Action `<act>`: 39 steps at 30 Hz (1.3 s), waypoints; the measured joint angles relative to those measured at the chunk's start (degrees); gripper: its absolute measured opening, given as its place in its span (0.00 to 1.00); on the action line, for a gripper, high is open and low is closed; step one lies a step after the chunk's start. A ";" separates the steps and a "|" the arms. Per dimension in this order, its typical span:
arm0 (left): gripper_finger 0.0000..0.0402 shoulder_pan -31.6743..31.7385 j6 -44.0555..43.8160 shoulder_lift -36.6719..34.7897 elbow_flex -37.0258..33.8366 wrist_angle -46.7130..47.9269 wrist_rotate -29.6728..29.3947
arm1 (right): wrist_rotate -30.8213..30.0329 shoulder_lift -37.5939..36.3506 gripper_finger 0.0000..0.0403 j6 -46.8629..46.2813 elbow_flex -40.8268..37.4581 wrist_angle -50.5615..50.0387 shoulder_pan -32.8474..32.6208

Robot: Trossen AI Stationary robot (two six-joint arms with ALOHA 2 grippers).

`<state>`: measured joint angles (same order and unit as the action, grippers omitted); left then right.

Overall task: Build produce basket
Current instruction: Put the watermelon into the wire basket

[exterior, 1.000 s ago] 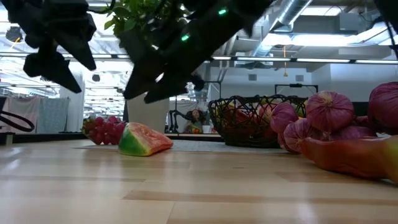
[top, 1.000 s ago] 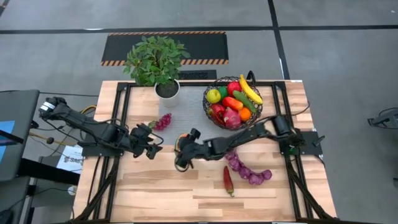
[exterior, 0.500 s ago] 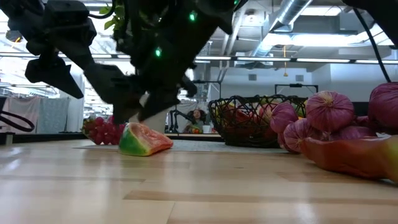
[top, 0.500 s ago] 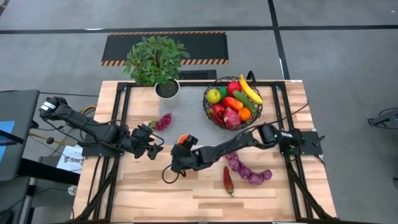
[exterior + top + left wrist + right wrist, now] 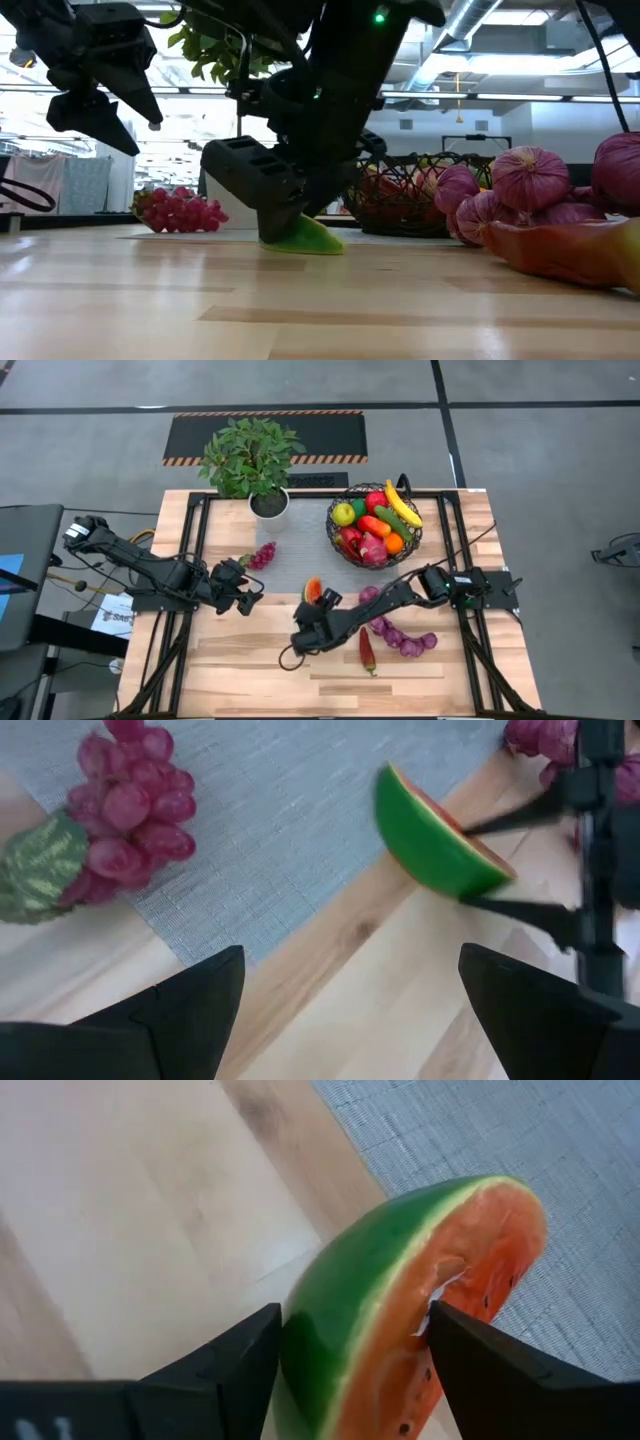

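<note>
Right gripper (image 5: 318, 603) now clamping watermelon slice (image 5: 312, 590)

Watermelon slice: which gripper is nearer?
Right. The right gripper grips the watermelon slice between its fingers; the left gripper hangs open beside it, apart.

I see a leafy green potted plant in a white pot (image 5: 268, 503) on the light wooden tabletop (image 5: 240, 660), on a grey woven mat (image 5: 290, 565).
</note>
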<state>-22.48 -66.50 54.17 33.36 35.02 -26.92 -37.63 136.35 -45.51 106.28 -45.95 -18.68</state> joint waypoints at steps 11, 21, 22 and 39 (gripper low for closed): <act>0.88 0.00 2.21 0.00 0.04 0.00 -0.75 | 0.86 0.22 0.38 -2.42 0.01 -0.32 -0.25; 0.88 0.00 2.32 0.00 0.04 0.01 -1.90 | 2.52 -2.66 0.28 -0.63 -0.28 -1.04 -0.98; 0.88 0.00 2.31 0.00 0.04 0.01 -1.90 | 2.47 -3.66 0.28 -0.05 -0.28 -1.02 -1.17; 0.88 0.00 2.29 0.00 0.04 0.23 -2.29 | -12.02 -25.35 0.28 16.85 -0.09 -5.71 -0.13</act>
<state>-22.48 -64.20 54.17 33.41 35.25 -29.21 -49.65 111.00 -28.66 106.19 -51.66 -18.81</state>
